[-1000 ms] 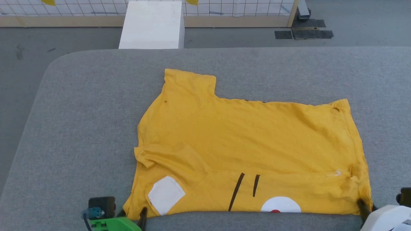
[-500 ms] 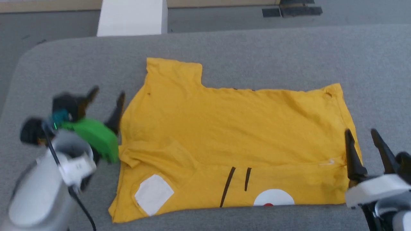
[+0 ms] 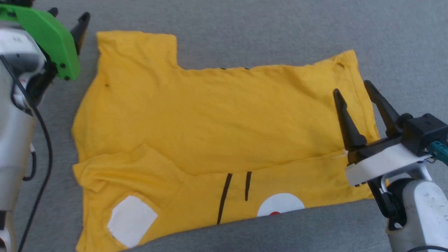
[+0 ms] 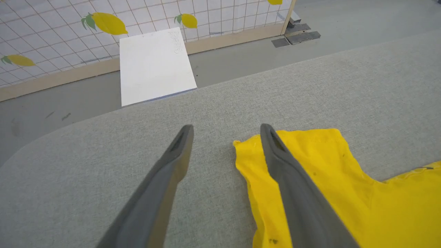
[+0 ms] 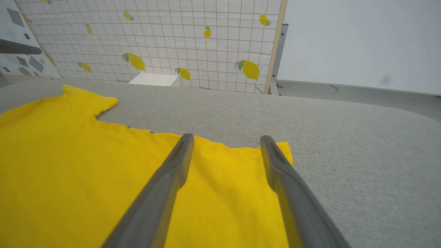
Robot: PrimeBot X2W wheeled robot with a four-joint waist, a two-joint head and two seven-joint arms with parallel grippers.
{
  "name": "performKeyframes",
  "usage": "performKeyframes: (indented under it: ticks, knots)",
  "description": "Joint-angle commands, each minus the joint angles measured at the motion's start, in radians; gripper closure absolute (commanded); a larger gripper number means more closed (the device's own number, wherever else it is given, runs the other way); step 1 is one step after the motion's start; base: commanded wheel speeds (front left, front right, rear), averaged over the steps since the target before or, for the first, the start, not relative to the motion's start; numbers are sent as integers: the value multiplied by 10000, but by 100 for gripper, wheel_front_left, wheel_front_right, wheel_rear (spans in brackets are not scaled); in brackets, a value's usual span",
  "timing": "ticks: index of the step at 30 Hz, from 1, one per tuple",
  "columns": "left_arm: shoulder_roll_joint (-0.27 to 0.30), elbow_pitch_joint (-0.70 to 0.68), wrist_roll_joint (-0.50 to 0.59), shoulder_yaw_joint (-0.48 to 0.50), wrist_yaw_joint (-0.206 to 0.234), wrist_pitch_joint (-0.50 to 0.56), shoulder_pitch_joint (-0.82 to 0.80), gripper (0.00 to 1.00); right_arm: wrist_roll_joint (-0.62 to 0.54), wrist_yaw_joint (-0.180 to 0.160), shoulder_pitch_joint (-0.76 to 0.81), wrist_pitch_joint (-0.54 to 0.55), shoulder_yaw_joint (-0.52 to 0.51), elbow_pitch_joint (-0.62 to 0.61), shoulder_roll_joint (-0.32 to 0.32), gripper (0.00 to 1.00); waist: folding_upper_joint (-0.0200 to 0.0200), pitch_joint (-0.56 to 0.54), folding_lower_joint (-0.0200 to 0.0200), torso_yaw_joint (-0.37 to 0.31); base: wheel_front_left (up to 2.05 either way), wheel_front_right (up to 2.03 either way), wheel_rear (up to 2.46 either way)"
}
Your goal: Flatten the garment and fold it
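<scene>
Right gripper (image 3: pixel 351 87) spread over garment (image 3: pixel 210 122) edge, left gripper (image 4: pixel 227 126) beside it

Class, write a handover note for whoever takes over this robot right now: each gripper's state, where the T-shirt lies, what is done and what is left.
Left gripper: jaws open, empty, in the air just left of the far sleeve at the shirt's left end.
Right gripper: jaws open, empty, above the hem at the right end, short of the far corner.
Yellow T-shirt: spread on the grey padded table, near long edge folded over with the print showing.
Done: flattening, first lengthwise fold.
Left: probably fold the far edge and sleeve inward, then fold across.
</scene>
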Motion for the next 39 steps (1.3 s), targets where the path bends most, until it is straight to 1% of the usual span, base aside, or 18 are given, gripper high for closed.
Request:
performKeyframes:
  ticks: [1,4,9,14,15,16,17,21,23,27,32,36,39]
  knots:
    - [95,161,-143,35,-4,348,-272,0,44,-15,-192,-55,93,-27,107,0,-1,955,-1,-941,0,0,0]
    - [119,481,-458,62,171,1393,-560,0,43,-15,-309,-158,224,51,246,0,-1,1139,-1,-1126,0,0,0]
    - [156,607,-663,36,603,2517,-730,0,14,-15,-353,-350,204,191,411,0,-1,1271,-1,-1284,0,0,0]
    - [352,660,-486,-94,1322,3341,-567,0,-11,-15,-356,-483,220,320,516,0,-1,1243,-1,-1393,0,0,0]
    - [376,606,-467,-103,1379,3363,-531,54,-12,-15,-363,-486,216,338,528,0,-1,1235,-1,-1397,0,0,0]
    - [381,559,-468,-106,1405,3369,-501,89,-4,-15,-388,-475,200,366,523,0,-1,1226,-1,-1393,0,0,0]
    - [405,493,-449,-133,1401,3360,-462,100,20,-15,-450,-451,177,416,501,0,-1,1212,-1,-1388,0,0,0]
    - [461,262,-410,-197,1301,3176,-347,100,22,-15,-1080,-45,-14,624,490,0,-1,1162,-1,-1333,0,0,0]
    - [454,189,-413,-240,1237,3124,-329,100,19,-15,-1590,575,-183,926,502,0,-1,1153,-1,-1273,0,0,0]
    - [370,35,-397,-351,1122,3028,-395,100,217,-15,-2984,2305,-543,1877,590,0,-1,1201,-1,-1093,0,0,0]
    - [241,-91,-394,-489,941,2927,-579,100,285,-15,-4883,4846,-1322,3566,846,0,-1,1329,-1,-820,0,0,0]
    - [139,-99,-390,-595,793,2819,-708,100,-28,-15,-6040,6581,-1730,4827,970,0,-1,1394,-1,-616,0,0,0]
    - [68,-90,-385,-665,692,2717,-782,100,-410,-15,-6584,7561,-1802,5481,1005,0,-1,1434,-1,-497,0,0,0]
